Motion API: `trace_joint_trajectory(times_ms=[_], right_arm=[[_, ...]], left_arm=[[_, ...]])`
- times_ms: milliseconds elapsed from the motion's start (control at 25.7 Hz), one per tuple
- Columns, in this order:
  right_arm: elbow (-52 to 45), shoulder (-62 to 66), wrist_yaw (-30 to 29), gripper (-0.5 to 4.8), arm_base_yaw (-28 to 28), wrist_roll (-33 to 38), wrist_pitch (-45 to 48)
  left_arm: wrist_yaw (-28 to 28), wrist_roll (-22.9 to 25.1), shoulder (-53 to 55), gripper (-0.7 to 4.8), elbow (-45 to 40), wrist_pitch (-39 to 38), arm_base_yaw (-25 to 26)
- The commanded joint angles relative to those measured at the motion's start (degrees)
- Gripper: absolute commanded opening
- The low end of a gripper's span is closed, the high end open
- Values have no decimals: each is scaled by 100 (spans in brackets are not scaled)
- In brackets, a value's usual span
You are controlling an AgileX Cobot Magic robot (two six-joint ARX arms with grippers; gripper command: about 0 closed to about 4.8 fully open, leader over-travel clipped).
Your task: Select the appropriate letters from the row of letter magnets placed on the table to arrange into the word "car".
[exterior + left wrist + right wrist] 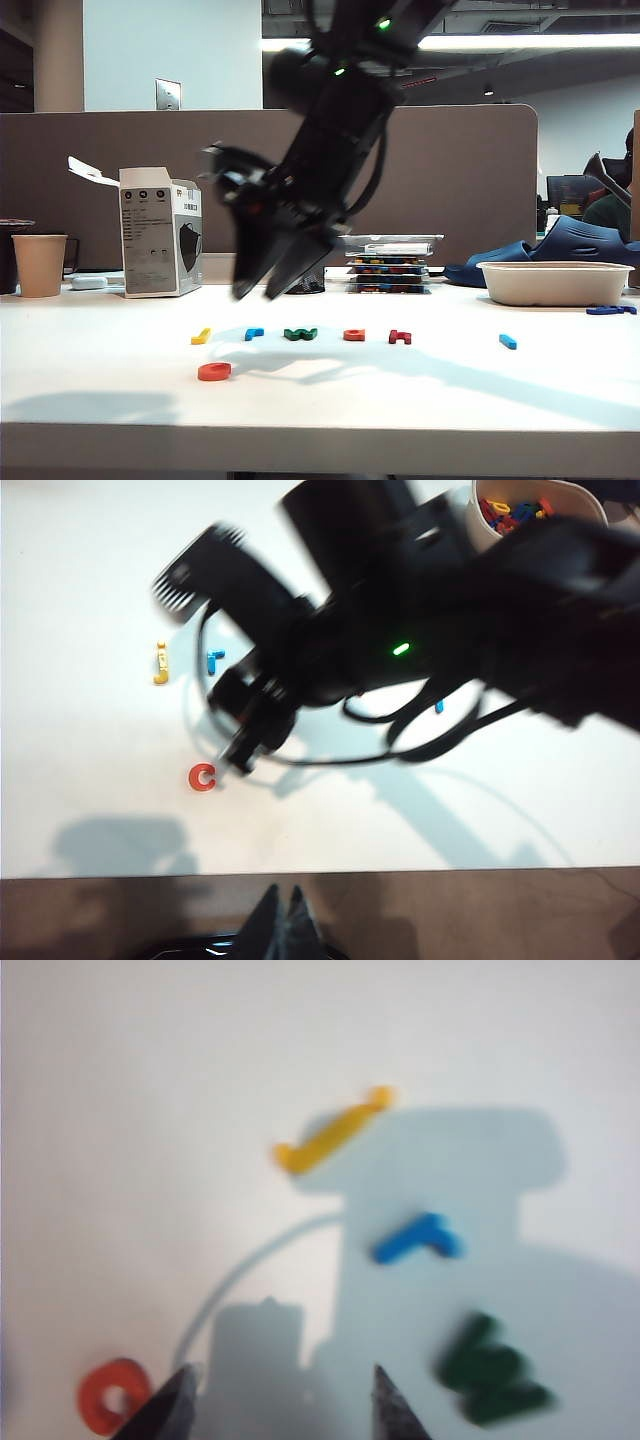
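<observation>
White table [420, 400]: right gripper [268, 280] blurred; left gripper [283, 920] mostly cropped.

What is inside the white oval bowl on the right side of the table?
In the left wrist view the white oval bowl holds small red and blue pieces. In the exterior view its wall hides them.

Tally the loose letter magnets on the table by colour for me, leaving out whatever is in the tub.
Yellow: 1
Blue: 3
Green: 1
Orange-red: 2
Dark red: 1
Total: 8 loose letters; six in the row, one orange-red set nearer the front edge, one by the tub.
</observation>
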Motion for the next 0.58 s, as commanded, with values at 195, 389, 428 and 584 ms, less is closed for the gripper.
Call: trace_joint_trajectory(times_ms=[195,389,428,584], right_arm=[[33,-437,83,220,-560,-1209,-632],[33,-435,-232,220,-885,-2334,-1281],[31,-435,-243,220,-920,-2564,-1346],[33,-435,-256,220,-997,-3259,-1298]], left_arm=[[-61,4,-11,-5,22,13,2],[-61,7,-11,-5,22,11,2],[-57,4,-11,-5,22,11,2],[-59,4,-11,-5,22,13,2]])
